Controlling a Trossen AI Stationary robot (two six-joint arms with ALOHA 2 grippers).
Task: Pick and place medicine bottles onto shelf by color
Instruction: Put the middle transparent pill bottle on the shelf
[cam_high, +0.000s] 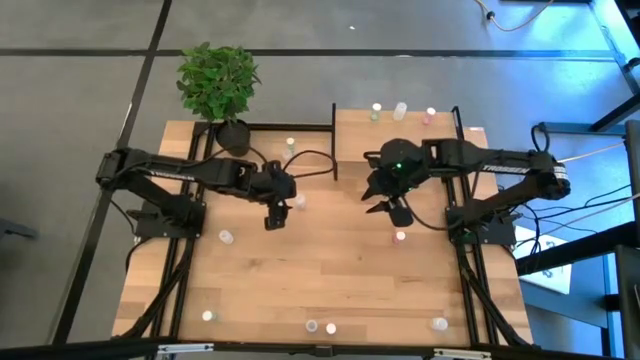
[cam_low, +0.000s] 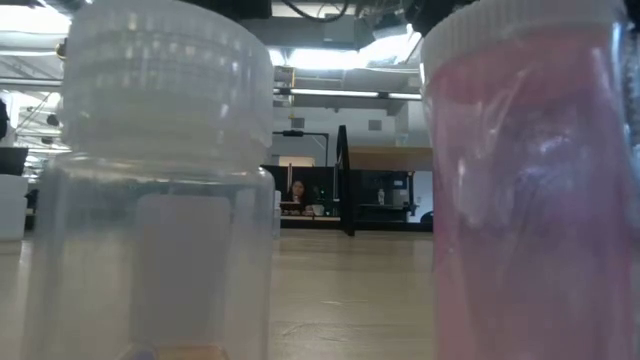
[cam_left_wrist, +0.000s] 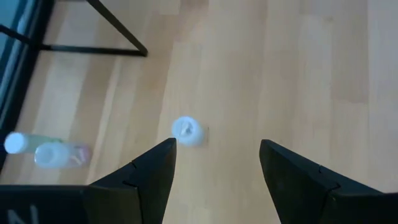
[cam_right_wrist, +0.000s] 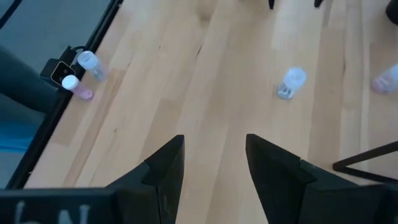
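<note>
Sorting partly done: three medicine bottles (cam_high: 400, 111) stood on the shelf (cam_high: 350, 130).
Left gripper (cam_high: 273, 214) and right gripper (cam_high: 388, 208) hung open and empty; other bottles (cam_high: 226, 236) lay scattered on the table (cam_high: 330, 270).

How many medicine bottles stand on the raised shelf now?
3, in a row along the far edge of the shelf: a green-capped bottle, a white-capped bottle and a pink-capped bottle. The right arm may hide others.
</note>
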